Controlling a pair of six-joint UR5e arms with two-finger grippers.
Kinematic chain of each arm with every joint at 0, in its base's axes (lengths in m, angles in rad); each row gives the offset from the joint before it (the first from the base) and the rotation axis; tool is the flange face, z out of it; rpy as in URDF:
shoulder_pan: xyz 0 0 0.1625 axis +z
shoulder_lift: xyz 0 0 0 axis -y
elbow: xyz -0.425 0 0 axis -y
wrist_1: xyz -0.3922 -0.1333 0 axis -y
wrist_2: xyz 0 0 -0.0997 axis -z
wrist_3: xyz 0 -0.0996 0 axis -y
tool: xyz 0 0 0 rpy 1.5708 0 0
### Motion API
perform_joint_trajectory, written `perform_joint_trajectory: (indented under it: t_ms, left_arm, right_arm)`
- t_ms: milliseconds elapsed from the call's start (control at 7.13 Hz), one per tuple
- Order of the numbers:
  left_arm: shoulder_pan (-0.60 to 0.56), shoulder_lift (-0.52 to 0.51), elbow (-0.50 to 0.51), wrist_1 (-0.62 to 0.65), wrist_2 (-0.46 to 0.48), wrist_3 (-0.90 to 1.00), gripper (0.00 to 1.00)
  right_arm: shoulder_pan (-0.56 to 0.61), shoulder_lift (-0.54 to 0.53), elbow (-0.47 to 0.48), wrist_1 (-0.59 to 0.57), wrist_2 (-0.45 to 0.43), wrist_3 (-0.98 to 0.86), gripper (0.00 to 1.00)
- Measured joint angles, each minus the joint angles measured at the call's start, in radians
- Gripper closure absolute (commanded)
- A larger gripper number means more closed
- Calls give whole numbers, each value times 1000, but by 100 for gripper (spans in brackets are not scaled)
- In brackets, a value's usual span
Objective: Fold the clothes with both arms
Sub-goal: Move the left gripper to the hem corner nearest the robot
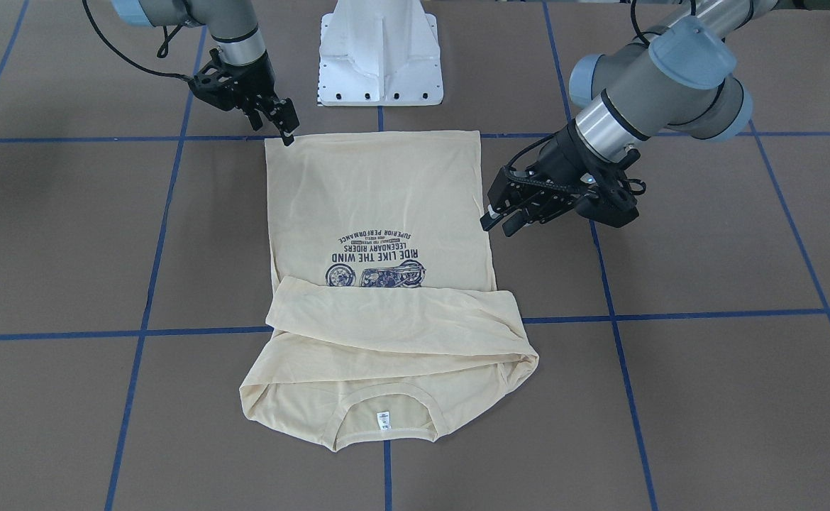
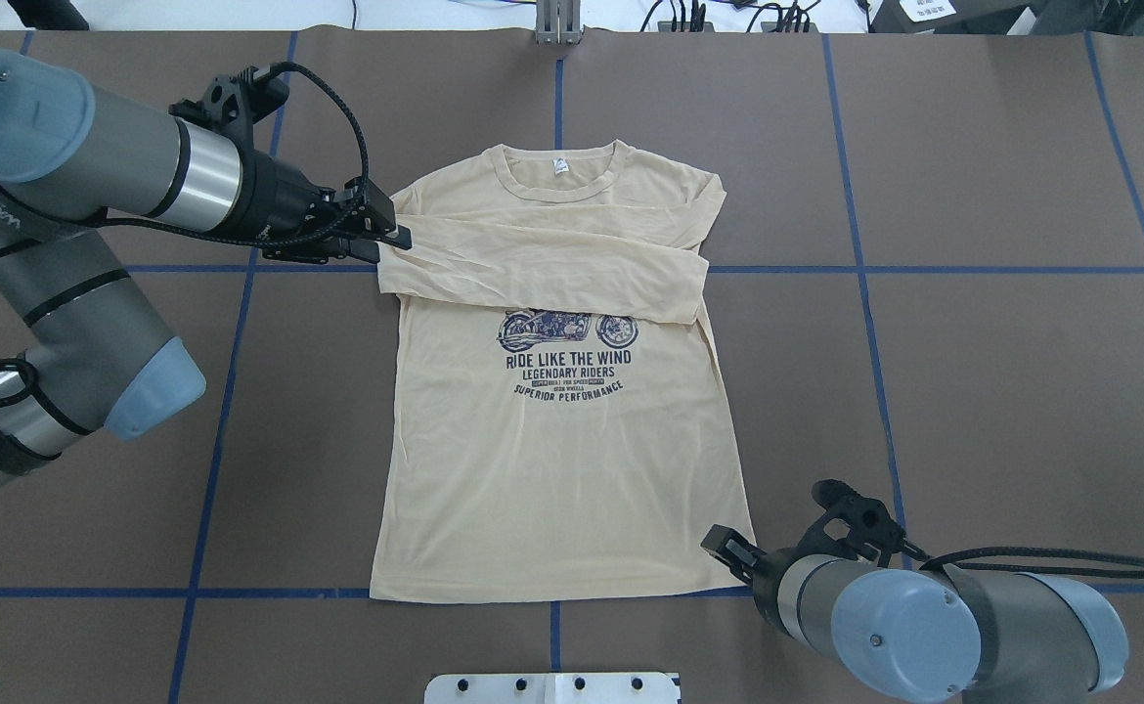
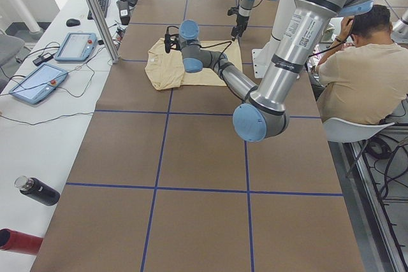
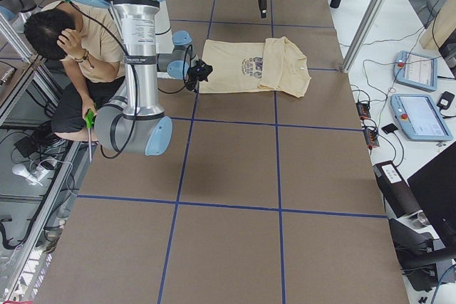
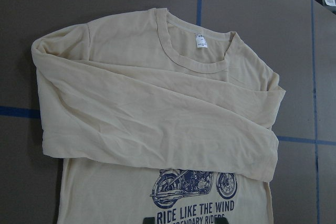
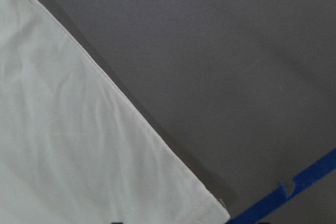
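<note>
The T-shirt (image 2: 552, 469) lies flat on the table (image 2: 973, 391) mid-frame in the overhead view, with its sleeves folded across its chest. The left gripper (image 2: 391, 242), at the fold's left edge, has parted, empty fingers. The right gripper (image 2: 726, 544) hangs by the hem's lower right corner; its fingers are wide open.

Counter (image 2: 973, 391): brown matte top, divided into large squares by blue tape lines (image 2: 924, 269). White pedestal base (image 1: 381, 57) stood at the robot-side edge, mid-width. One pale cream-yellow long-sleeved T-shirt (image 2: 552, 469) lay flat on the counter, front up, hem just beside the base and collar toward the far edge. Sleeves (image 2: 543, 274) were folded across the chest, overlapping the top of the navy motorcycle print (image 2: 567, 330).
</note>
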Motion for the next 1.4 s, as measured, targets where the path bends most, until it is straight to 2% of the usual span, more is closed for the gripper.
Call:
perform_joint_trajectory:
  t_ms: [140, 561, 702, 842, 982, 1122, 1263, 1403]
  left_arm:
    - [0, 2, -2, 0, 0, 0, 50]
    - [2, 6, -2, 0, 3, 0, 50]
    - [3, 9, -2, 0, 4, 0, 50]
    - [4, 11, -2, 0, 6, 0, 50]
    - [5, 12, -2, 0, 7, 0, 50]
    - [6, 13, -2, 0, 8, 0, 50]
    - [6, 13, -2, 0, 8, 0, 50]
    - [6, 13, -2, 0, 8, 0, 50]
  right_arm:
    - [0, 0, -3, 0, -1, 1, 22]
    - [-1, -6, -10, 0, -2, 2, 23]
    - [-1, -7, -11, 0, -2, 2, 40]
    - [-1, -7, -11, 0, -2, 2, 51]
    - [0, -7, -12, 0, -1, 3, 51]
    - [0, -8, -12, -1, -2, 3, 61]
    - [0, -9, -12, -1, -2, 3, 91]
    - [1, -9, -10, 0, -2, 3, 100]
